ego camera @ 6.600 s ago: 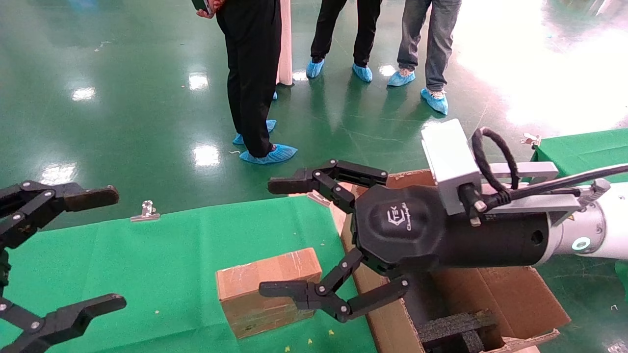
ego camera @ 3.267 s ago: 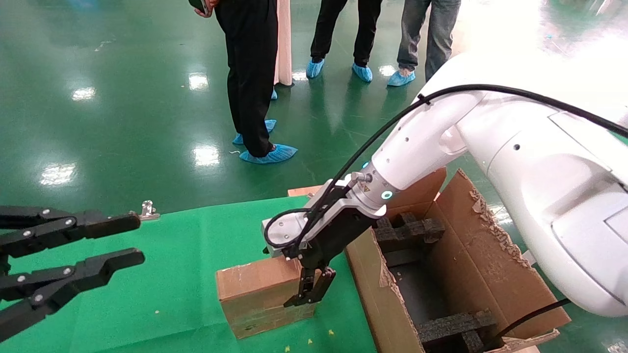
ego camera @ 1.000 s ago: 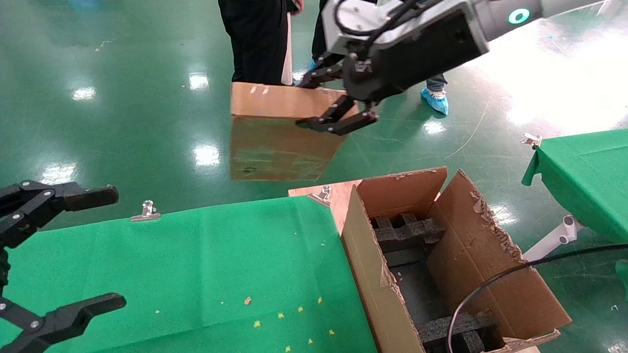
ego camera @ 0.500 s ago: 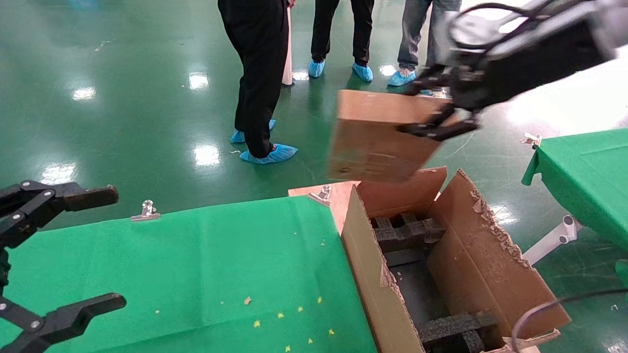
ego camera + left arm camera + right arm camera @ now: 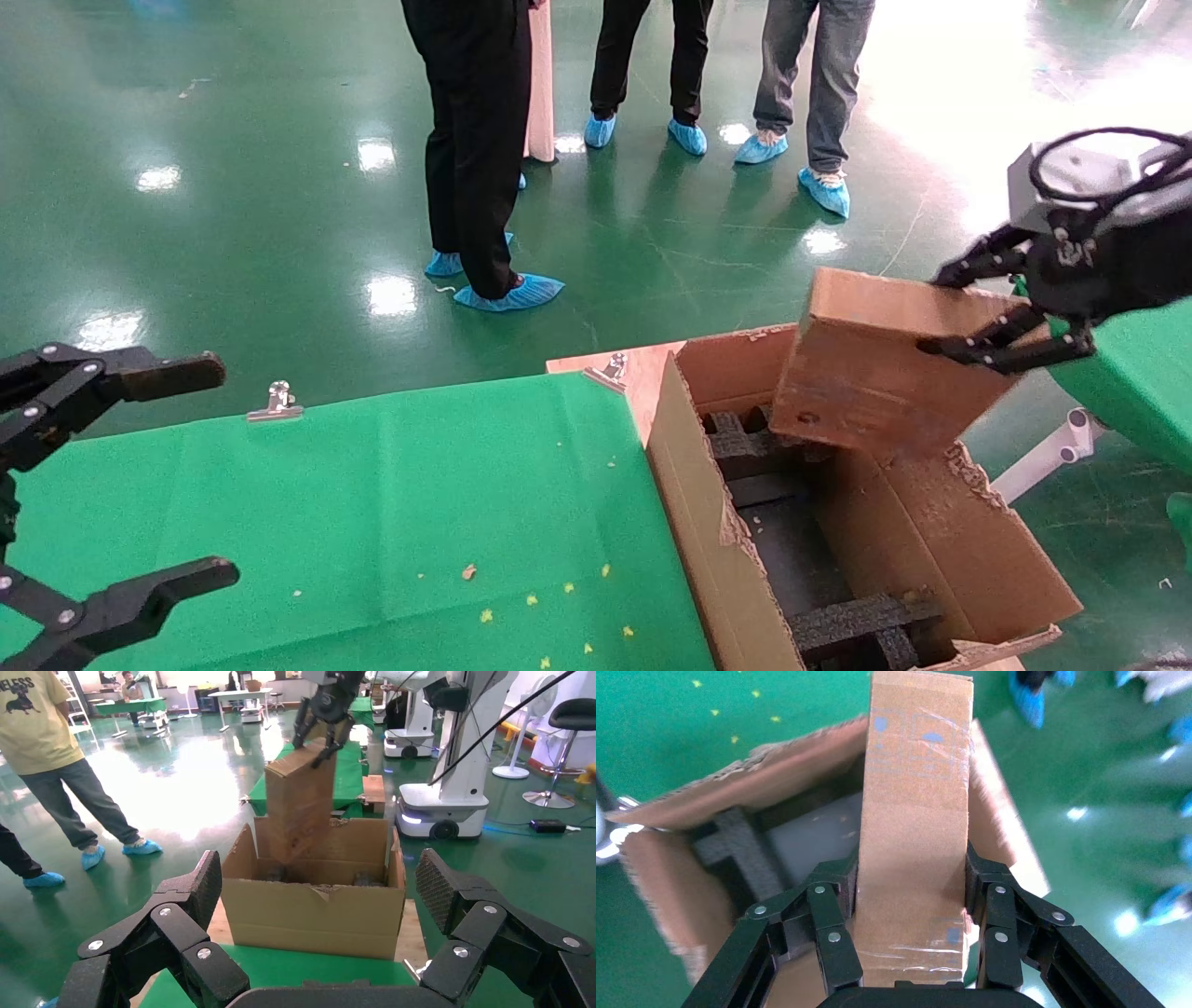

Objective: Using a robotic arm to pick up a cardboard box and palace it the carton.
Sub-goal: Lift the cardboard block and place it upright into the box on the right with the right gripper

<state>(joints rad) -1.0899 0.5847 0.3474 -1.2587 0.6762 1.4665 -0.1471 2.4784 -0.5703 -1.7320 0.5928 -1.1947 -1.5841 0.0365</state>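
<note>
Head view, nearest first: the left gripper (image 5: pixel 112 485) hangs idle over the green tabletop (image 5: pixel 372 503), its fingers spread wide apart with nothing between them. Just beyond the tabletop's edge stands the carton (image 5: pixel 694 522), flaps torn, with black foam blocks (image 5: pixel 861 620) inside. Above its far right side the right gripper (image 5: pixel 1001 303) has its fingers clamped on the cardboard box (image 5: pixel 875 373), which hangs tilted in the air, its lower corner already dipping below the line of the ragged far flap (image 5: pixel 968 466). Whether that corner touches the foam or the flap is hard to tell from here. Farther off, people in blue shoe covers (image 5: pixel 507 294) stand on the green floor.

The risk I see: the box is tilted and sits near the flap, so lowering it as it is could snag a corner on the torn edge or land it on a foam block, leaving it wedged or tipped.
</note>
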